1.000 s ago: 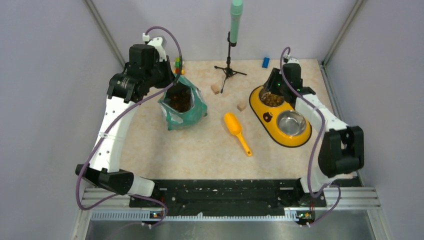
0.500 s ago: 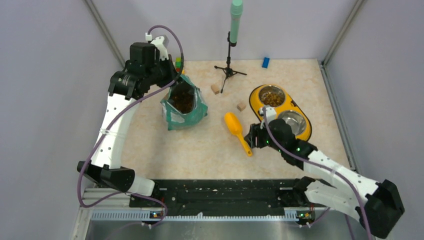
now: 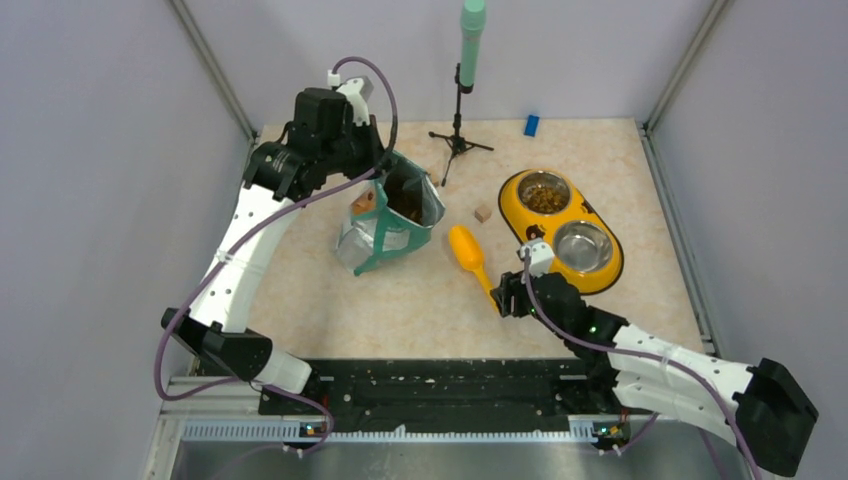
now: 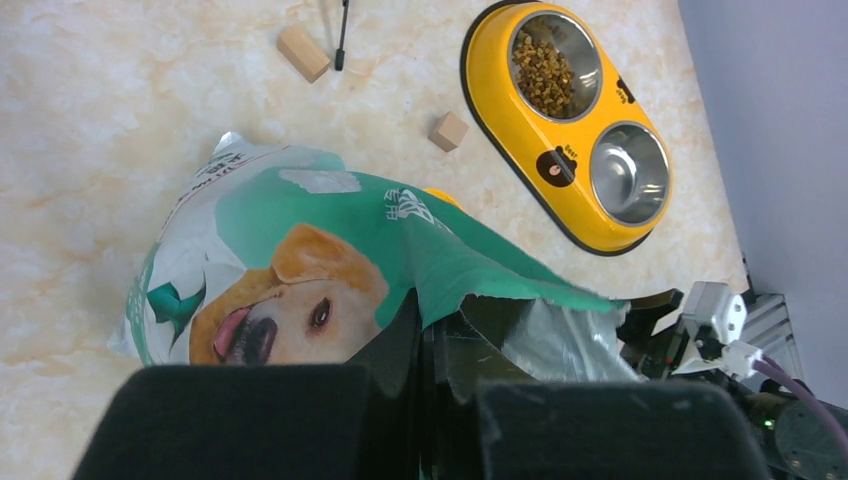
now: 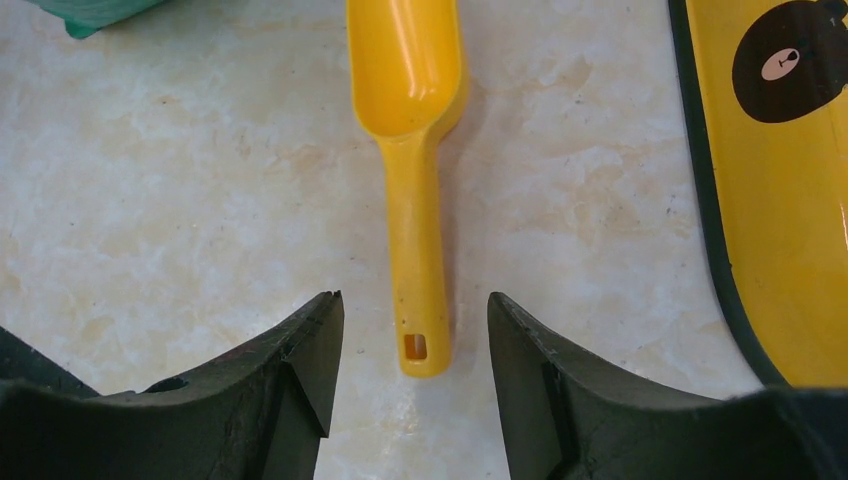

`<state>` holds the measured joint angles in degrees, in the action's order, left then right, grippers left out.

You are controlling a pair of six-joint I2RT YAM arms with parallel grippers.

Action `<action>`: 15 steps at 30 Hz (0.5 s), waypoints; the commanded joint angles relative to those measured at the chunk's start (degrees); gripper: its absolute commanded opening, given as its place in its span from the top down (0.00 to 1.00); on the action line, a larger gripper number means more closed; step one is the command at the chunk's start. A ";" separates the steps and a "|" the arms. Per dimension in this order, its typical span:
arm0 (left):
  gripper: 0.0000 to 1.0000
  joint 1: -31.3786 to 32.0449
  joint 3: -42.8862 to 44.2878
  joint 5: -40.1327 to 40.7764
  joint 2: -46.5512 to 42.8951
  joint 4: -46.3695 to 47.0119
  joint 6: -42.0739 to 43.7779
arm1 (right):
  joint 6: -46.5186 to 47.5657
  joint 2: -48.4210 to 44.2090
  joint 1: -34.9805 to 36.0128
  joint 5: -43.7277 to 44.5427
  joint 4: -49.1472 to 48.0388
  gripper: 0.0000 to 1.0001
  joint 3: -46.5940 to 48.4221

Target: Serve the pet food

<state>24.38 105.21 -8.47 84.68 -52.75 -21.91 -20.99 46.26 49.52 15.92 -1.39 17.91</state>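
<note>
Plainly, small brown pet food pellets (image 4: 541,75) lie in one bowl (image 4: 586,52).

Kibble's split between pouch and bowl
Small brown pet food (image 4: 541,74) pellets part-fill the far steel bowl (image 4: 582,57) of the yellow feeder (image 4: 525,135); more sits inside the open, tilted teal dog-face pouch (image 3: 385,228) on the counter (image 3: 420,300)

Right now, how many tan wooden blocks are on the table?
2. One block lies beside the stand's foot; the other block sits between the bag and the yellow feeder. The bag may hide more.
</note>
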 commanded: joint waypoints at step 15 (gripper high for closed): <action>1.00 0.93 4.03 -3.07 -1.16 8.61 -3.84 | -1.51 12.90 11.96 20.18 -13.89 0.43 -3.03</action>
<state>24.80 105.75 -9.19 84.90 -52.47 -24.08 -20.91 56.07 57.80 26.41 -10.81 15.38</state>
